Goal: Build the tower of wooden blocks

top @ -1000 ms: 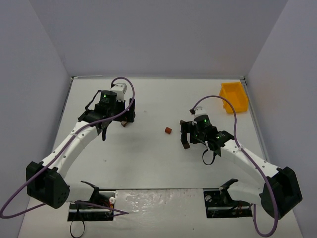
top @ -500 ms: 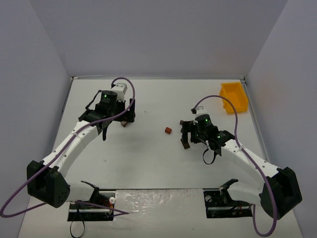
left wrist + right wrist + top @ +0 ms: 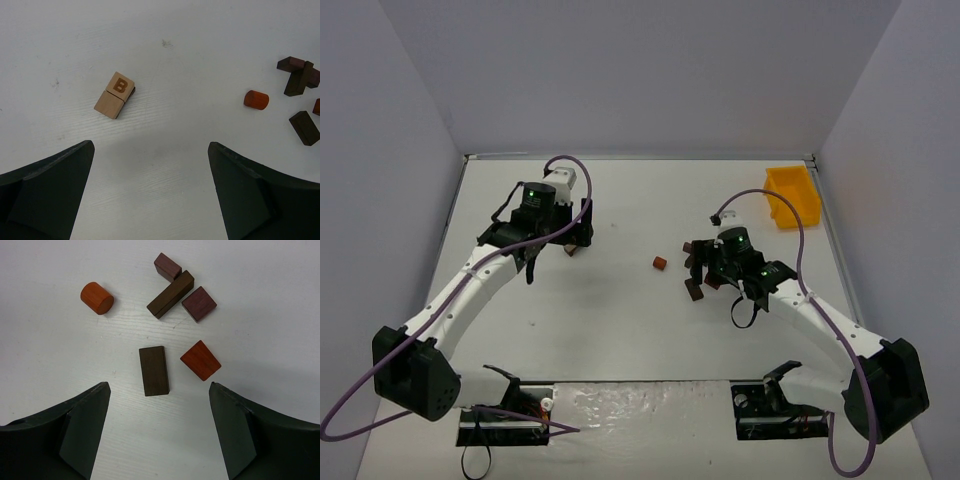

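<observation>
On the left side of the table, my left gripper hangs with jaws wide apart, holding nothing. It has not moved since a second ago. Ahead of its tips lies a tan block marked B. A plain tan one touches it, and a dark sliver shows behind the pair.

Centre: the orange cylinder lies on its side, alone and in the same spot as before.

Right of centre: my right gripper is apart and clamps nothing. The dark slab lies flat on the table just ahead of its tips. A red wedge sits just beside the slab, not touching it. Further out a long dark bar lies between two purplish cubes and touches only the farther one. All the blocks lie loose and none is stacked.

Change: the right wrist has shifted slightly to the right over the last second. In the top view the cluster now shows more plainly at its fingers.

Far right: the yellow bin stands in the far corner, well apart from the blocks.
</observation>
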Controlling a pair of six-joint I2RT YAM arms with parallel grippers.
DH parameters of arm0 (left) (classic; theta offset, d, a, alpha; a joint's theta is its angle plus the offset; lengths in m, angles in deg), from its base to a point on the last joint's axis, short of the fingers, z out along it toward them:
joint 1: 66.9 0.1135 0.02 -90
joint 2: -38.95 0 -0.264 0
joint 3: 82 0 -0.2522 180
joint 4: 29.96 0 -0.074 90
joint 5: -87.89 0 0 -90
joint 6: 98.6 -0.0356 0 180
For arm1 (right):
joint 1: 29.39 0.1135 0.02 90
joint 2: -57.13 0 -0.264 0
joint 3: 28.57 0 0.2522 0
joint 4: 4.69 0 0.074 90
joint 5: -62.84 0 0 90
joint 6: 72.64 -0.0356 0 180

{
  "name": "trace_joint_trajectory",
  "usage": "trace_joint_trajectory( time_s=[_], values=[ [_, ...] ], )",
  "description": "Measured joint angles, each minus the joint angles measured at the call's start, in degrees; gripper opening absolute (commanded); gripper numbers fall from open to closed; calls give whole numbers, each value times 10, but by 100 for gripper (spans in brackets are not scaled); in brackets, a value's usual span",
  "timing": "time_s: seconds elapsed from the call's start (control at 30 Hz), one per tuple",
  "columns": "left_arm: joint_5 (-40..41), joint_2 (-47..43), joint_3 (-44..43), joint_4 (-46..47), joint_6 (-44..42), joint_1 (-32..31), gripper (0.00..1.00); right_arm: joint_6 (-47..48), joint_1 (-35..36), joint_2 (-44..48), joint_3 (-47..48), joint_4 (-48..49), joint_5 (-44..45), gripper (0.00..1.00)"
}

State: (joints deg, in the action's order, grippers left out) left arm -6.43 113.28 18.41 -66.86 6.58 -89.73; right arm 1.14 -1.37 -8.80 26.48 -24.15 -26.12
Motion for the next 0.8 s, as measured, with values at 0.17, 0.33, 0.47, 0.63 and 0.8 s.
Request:
trace_joint_trajectory(
  time_s=[0.17,0.33,0.47,0.63,0.8],
  values=[
    [-5,-13,0,-2,-3,0,97,0,-20,-5,7,1,-5,73],
    [-17,-27,0,-6,-11,0,97,0,-25,-27,7,1,-30,64],
    [-28,-30,0,-10,-18,0,97,-1,-23,-54,4,6,-51,59],
    [-41,-30,0,-15,-29,0,97,-7,-16,-83,-19,27,-60,59],
    [-53,-30,0,-20,-32,0,97,-18,-2,-115,-38,58,-60,56]
  ],
)
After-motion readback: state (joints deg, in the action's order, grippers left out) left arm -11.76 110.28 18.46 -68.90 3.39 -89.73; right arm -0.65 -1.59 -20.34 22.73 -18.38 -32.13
